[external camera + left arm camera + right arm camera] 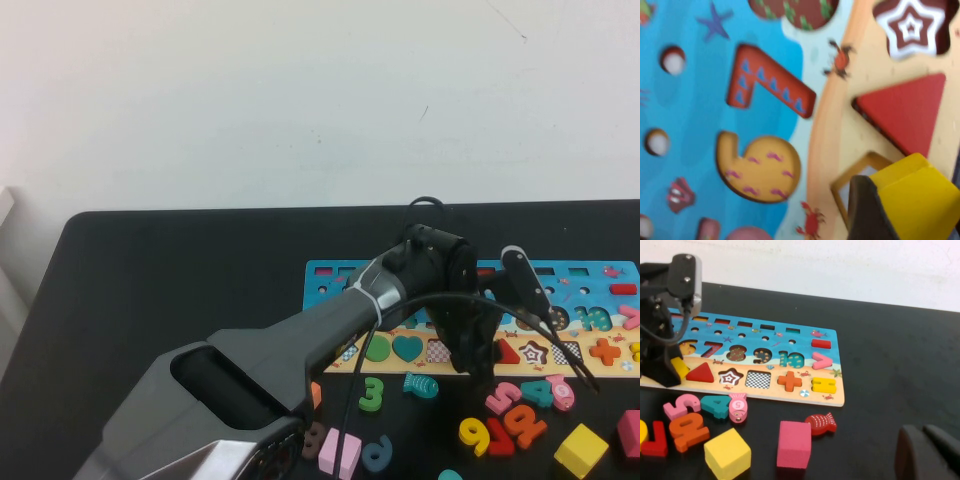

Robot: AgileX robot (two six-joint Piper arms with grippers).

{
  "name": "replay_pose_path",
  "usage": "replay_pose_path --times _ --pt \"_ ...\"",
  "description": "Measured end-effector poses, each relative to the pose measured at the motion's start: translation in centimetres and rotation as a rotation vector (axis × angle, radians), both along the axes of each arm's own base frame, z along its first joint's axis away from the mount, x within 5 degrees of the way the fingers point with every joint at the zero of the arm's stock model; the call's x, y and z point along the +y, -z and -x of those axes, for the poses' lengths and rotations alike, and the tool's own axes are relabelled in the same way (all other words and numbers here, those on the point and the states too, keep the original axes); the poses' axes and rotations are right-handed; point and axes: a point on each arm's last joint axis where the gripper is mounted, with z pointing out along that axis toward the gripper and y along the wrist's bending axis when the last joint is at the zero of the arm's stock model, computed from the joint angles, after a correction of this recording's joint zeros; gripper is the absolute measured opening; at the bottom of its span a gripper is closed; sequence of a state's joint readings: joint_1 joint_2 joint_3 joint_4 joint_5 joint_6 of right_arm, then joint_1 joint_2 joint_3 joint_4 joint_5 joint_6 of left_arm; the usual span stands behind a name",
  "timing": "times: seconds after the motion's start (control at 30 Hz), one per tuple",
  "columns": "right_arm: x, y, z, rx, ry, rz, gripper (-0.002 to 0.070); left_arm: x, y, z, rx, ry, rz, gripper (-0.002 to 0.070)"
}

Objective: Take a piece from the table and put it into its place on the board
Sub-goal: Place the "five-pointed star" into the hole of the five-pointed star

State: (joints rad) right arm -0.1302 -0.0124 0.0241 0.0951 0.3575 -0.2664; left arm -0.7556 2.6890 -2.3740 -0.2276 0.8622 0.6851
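Note:
My left gripper is over the sandy strip of the board, shut on the yellow pentagon piece. In the left wrist view the piece hangs tilted over an empty wood-edged slot beside the red triangle. The right wrist view shows the piece in the left gripper just left of the red triangle on the board. My right gripper is shut and empty, low over the black table, right of the board. It is out of the high view.
Loose numbers lie on the table in front of the board, with a yellow cube, a pink block and a red fish. More pieces lie near the left arm. A cable loops over the board.

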Motion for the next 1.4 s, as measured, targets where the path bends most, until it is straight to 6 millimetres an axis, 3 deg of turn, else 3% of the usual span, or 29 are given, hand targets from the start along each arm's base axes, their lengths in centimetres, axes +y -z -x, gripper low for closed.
replay_pose_path --times 0.77,1.07,1.4 --pt "0.00 0.00 0.00 0.000 0.000 0.000 0.0019 -0.03 0.32 -0.39 -0.047 0.005 -0.001 0.0322" --pt "0.00 0.00 0.00 0.000 0.000 0.000 0.0019 0.03 0.33 -0.46 -0.054 0.001 -0.007 0.0377" --pt "0.00 0.00 0.00 0.000 0.000 0.000 0.0019 0.06 0.33 -0.49 -0.055 -0.005 -0.010 0.0384"
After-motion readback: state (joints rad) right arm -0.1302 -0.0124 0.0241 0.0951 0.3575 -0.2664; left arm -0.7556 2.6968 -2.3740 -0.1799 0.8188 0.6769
